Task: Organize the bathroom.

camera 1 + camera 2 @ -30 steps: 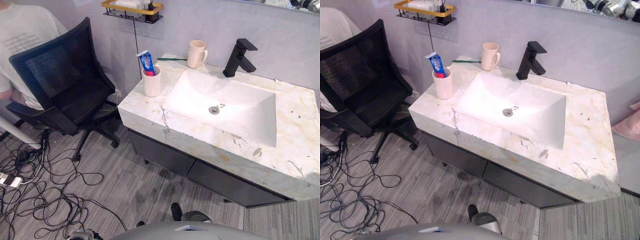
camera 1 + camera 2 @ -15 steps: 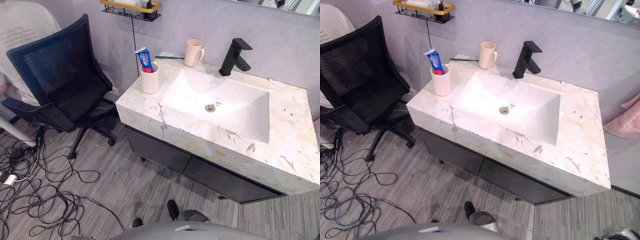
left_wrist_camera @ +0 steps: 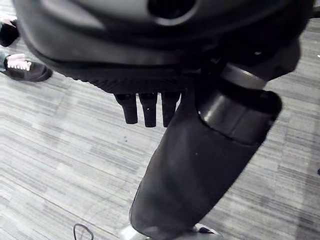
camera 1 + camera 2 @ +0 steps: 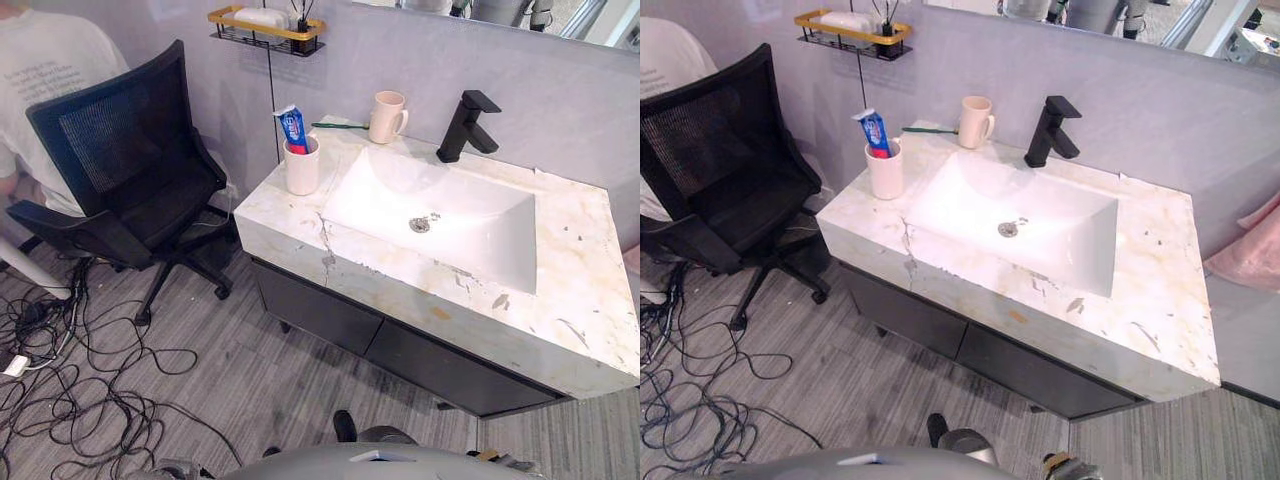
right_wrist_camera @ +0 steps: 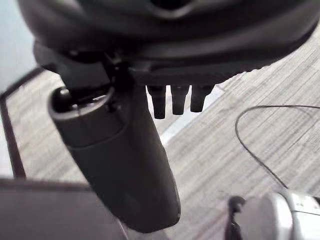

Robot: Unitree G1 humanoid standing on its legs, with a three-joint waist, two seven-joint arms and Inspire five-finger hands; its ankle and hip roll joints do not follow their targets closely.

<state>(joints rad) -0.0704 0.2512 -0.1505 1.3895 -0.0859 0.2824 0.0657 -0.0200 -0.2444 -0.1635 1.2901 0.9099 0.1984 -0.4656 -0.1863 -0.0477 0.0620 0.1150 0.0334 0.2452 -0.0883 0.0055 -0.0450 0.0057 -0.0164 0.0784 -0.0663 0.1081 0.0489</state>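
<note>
A marble vanity top [image 4: 585, 300] holds a white sink basin [image 4: 430, 210] with a black faucet [image 4: 466, 125] behind it. At the counter's left end stands a white cup [image 4: 301, 165] with a blue toothpaste tube [image 4: 292, 128] upright in it. A cream mug [image 4: 387, 116] sits by the wall, and a green toothbrush [image 4: 338, 125] lies flat to its left. My left hand [image 3: 145, 107] hangs over the grey floor with straight fingers, holding nothing. My right hand [image 5: 177, 97] hangs the same way, also holding nothing.
A yellow-rimmed wire shelf [image 4: 265, 27] with small items hangs on the wall above the cup. A black office chair [image 4: 130, 190] stands left of the vanity, with a person in a white shirt [image 4: 45, 80] behind it. Cables [image 4: 70, 400] sprawl on the floor. Pink cloth [image 4: 1250, 250] lies at the right.
The whole picture has shifted, so the camera has moved. The cup, mug, toothbrush and chair stay where they were.
</note>
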